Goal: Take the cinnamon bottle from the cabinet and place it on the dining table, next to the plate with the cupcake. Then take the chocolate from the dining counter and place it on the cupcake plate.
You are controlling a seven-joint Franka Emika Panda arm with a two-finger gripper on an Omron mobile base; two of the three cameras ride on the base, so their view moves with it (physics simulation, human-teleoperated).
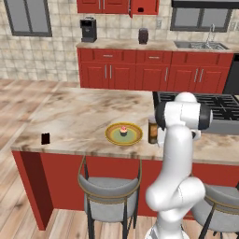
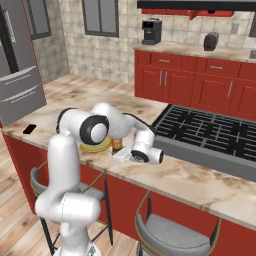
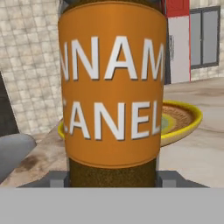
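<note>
Cinnamon bottle stands upright at the plate's three o'clock, gripper jaws clamped around it.

- Home kitchen is indicated: red base cabinets along a tiled wall at 12 o'clock.
- Coffee machine and sink are seen on the worktop.
- Gas hob at 2 o'clock; marble island with stools.

Left part of dining table bare marble, open to reach, only chocolate near the front-left edge. Plate with cupcake mid-front, cinnamon bottle just beside it to the right. Cooktop takes the right side. Stools crowd the front below.
</note>
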